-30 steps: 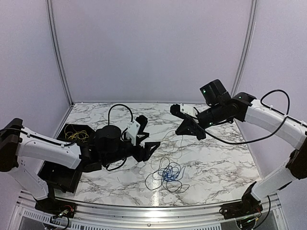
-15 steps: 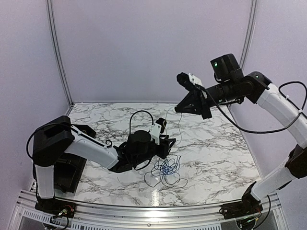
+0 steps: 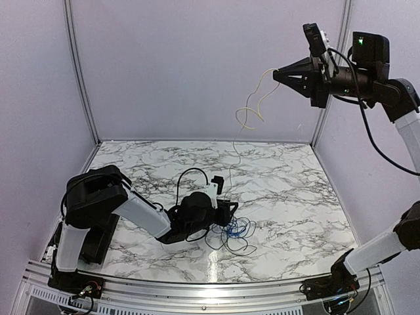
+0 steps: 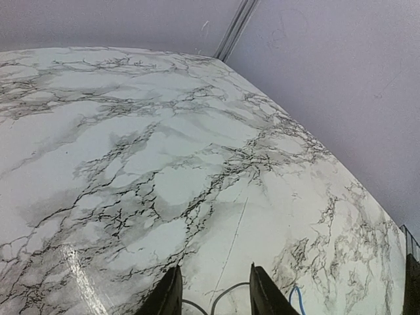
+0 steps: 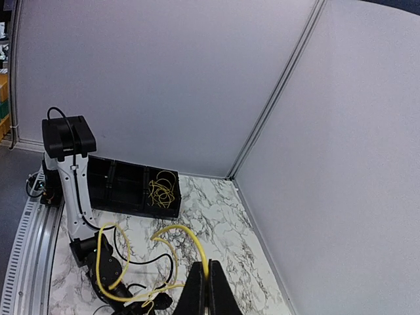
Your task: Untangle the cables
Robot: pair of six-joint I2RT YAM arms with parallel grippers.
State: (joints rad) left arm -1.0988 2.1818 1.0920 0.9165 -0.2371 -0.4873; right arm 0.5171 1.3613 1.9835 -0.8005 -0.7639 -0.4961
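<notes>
Lab booth: plain panels [image 3: 197,65], marble table [image 3: 295,190].

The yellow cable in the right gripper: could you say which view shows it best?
Top external: the yellow cable hangs in full below the right gripper. Right wrist shows only its loops near the grip; left wrist, nothing clear.

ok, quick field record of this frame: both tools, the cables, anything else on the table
right tool: raised high on the right, shut on the yellow cable
yellow cable: hangs in loose bends from that tool down toward the tangle
left tool: low over the table at the tangle's edge, jaws apart
tangle: thin black loops plus a blue cable, lying on the marble table
bin: black, at the table's left side, yellow wire coils in one compartment
</notes>
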